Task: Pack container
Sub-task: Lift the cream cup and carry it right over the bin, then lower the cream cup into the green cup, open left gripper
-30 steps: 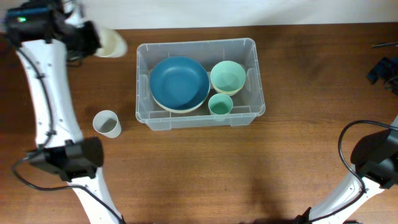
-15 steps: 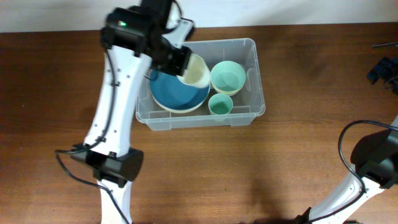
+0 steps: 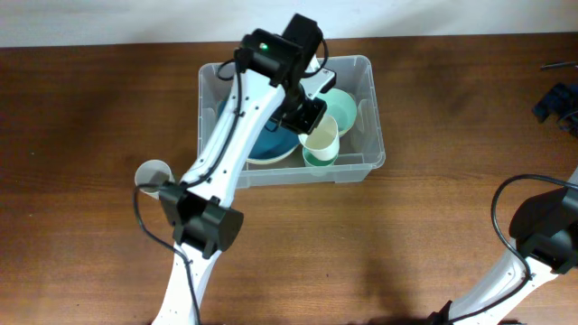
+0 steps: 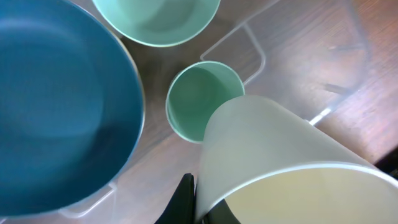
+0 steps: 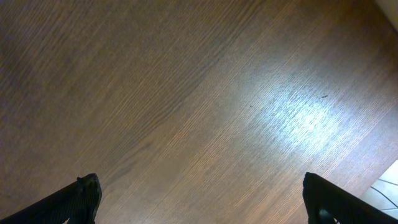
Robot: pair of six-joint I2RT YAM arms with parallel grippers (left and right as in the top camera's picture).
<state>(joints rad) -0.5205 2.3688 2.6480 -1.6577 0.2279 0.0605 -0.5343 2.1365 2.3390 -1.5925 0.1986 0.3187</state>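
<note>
- The container [image 3: 372, 135], a large clear plastic bin, is sitting on the wooden table [image 3: 433, 226] near the 12 o'clock edge in the overhead view.
- Inside it, a wide blue bowl [image 3: 271, 144] is filling the 9 o'clock half, and a mint bowl [image 3: 349, 108] is resting toward the 2 o'clock corner.
- A small green cup [image 3: 316, 162] is standing upright toward the bin's 5 o'clock corner, just beside both bowls.
- The left arm [image 3: 233, 135] is reaching from its base at the table's 7 o'clock side, up and across the bin.
- The left gripper [image 3: 307, 116] is clamping tight on the wall of a cream cup [image 3: 321, 140], gripping it at the rim.
- It is holding that cup tilted over the bin.
- In the left wrist view, the cream cup [image 4: 280, 162] is filling the 4 o'clock part of the picture, with its open mouth turned toward the camera.
- Its lower end is overlapping the 4 o'clock edge of the small green cup [image 4: 198, 102]; whether the two are touching cannot be told.
- A pale grey cup [image 3: 147, 171] is standing on the table at 8 o'clock from the container, partly hidden behind the left arm.
- The right arm [image 3: 542, 226] is sitting at the table's 4 o'clock corner, well apart from the container.
- The right gripper [image 5: 205, 202] is hanging with its jaws spread wide and grasping nothing, with bare wood beneath it.
- The dark shapes at the 3 o'clock edge are parts of the right gripper.
</note>
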